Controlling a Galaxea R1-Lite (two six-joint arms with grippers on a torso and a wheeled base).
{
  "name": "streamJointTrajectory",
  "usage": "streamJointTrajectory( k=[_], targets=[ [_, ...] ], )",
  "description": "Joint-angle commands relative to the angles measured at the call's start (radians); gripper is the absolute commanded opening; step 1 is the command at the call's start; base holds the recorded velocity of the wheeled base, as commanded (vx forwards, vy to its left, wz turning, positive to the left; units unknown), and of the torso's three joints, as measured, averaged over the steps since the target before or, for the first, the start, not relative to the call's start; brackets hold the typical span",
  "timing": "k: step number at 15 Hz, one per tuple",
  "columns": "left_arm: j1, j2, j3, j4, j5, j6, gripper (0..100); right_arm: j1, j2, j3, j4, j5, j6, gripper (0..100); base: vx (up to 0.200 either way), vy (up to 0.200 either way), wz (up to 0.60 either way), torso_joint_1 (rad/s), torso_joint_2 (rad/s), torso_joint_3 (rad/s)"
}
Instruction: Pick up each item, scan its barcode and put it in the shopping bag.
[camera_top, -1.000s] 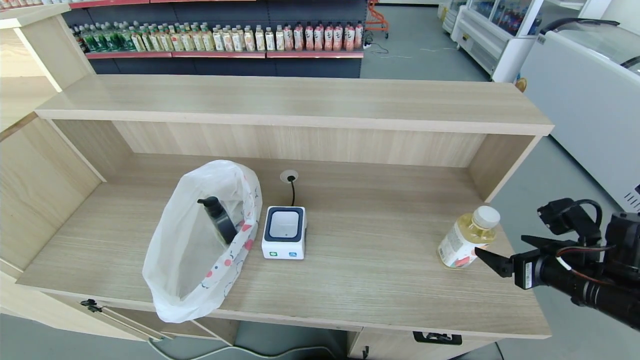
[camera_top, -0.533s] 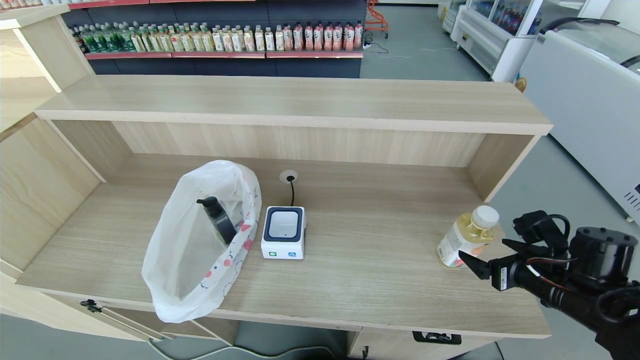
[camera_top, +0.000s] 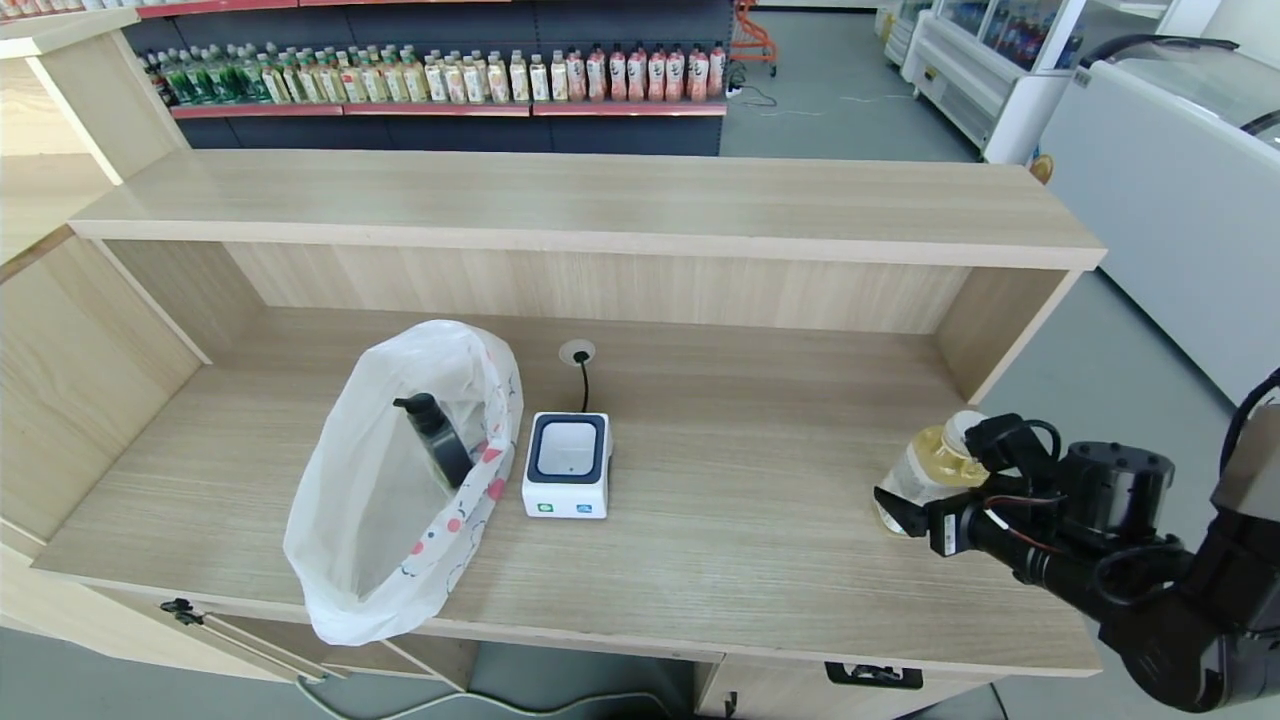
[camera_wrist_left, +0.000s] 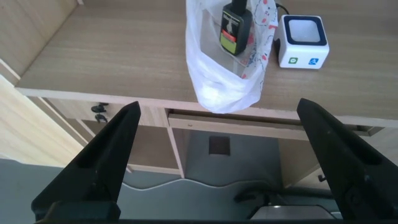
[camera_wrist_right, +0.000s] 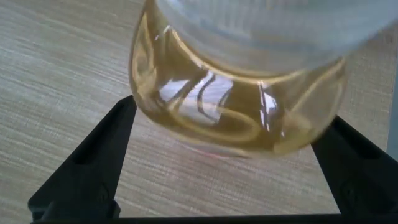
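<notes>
My right tool (camera_wrist_right: 231, 118) is spread wide, with one finger on each side of the oil bottle (camera_top: 922, 462) and neither pressing it as far as I can tell. The bottle stands upright at the right end of the counter (camera_top: 750, 520), close to the side edge and well apart from the scanner (camera_top: 568, 462) and the shopping bag (camera_top: 340, 560). The bag already holds a dark pump bottle (camera_top: 440, 440). My left tool (camera_wrist_left: 219, 104) is also spread and holds nothing, hanging off the counter's front edge below the bag. The main risk, I judge, is closing unevenly. If one finger meets the bottle first it could push it sideways, and from here it could tip or roll off the edge. The body looks smooth, round and heavy with liquid, so a light or off-centre pinch might let it slip or swing during the lift. A twisted hold could also leave the barcode turned away from the scanner.
</notes>
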Motion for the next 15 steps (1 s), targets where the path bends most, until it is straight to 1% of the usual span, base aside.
streamJointTrajectory(
  k=[1,2,5,7,8,13,15],
  targets=[
    [-0.001,0.000,0.000,0.000,0.001,0.000,100,0.026,0.060,-0.070,0.001,0.007,0.000,100,0.000,0.000,0.00,0.000,0.00,0.000],
    [-0.001,0.000,0.000,0.000,-0.001,0.000,100,0.048,0.080,-0.119,0.007,0.010,-0.002,100,0.000,0.000,0.00,0.000,0.00,0.000],
    [0.000,0.000,0.000,0.000,0.001,0.000,100,0.083,0.118,-0.197,0.012,0.011,-0.003,100,0.000,0.000,0.00,0.000,0.00,0.000],
    [0.000,0.000,0.000,0.000,0.001,0.000,100,0.085,0.118,-0.211,0.012,0.011,-0.005,100,0.000,0.000,0.00,0.000,0.00,0.000],
    [0.000,0.000,0.000,0.000,0.001,0.000,100,0.085,0.117,-0.212,0.012,0.011,-0.008,0,0.000,0.000,0.00,0.000,0.00,0.000],
    [0.000,0.000,0.000,0.000,-0.001,0.000,100,0.074,0.048,-0.215,0.012,0.011,-0.003,0,0.000,0.000,0.00,0.000,0.00,0.000],
    [-0.001,0.000,0.000,0.000,-0.001,0.000,100,0.058,-0.026,-0.159,0.018,0.019,0.013,0,0.000,0.000,0.00,0.000,0.00,0.000]
  ],
)
